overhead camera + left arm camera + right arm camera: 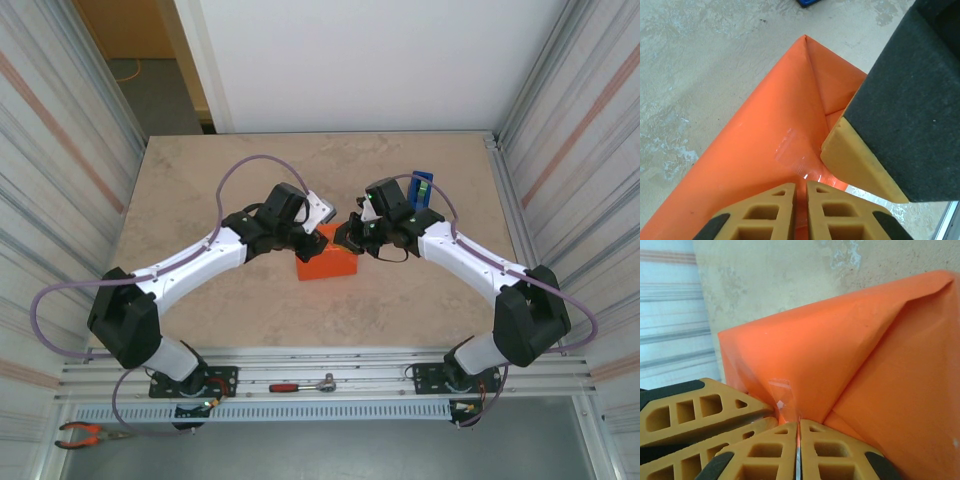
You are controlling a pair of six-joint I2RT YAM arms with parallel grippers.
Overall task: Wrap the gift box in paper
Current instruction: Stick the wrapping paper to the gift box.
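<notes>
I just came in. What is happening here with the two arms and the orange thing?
Two robot arms are wrapping the gift box in orange paper at the middle of the table. The box looks already covered, and a piece of clear tape lies on the paper. The left gripper and the right gripper are both shut, tips close together at a folded end flap; whether they pinch it is unclear. A blue tape dispenser stands beyond the right arm.

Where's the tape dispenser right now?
In the top view, the blue tape dispenser sits on the table just beyond the right arm, right of centre, behind the orange gift box.
</notes>
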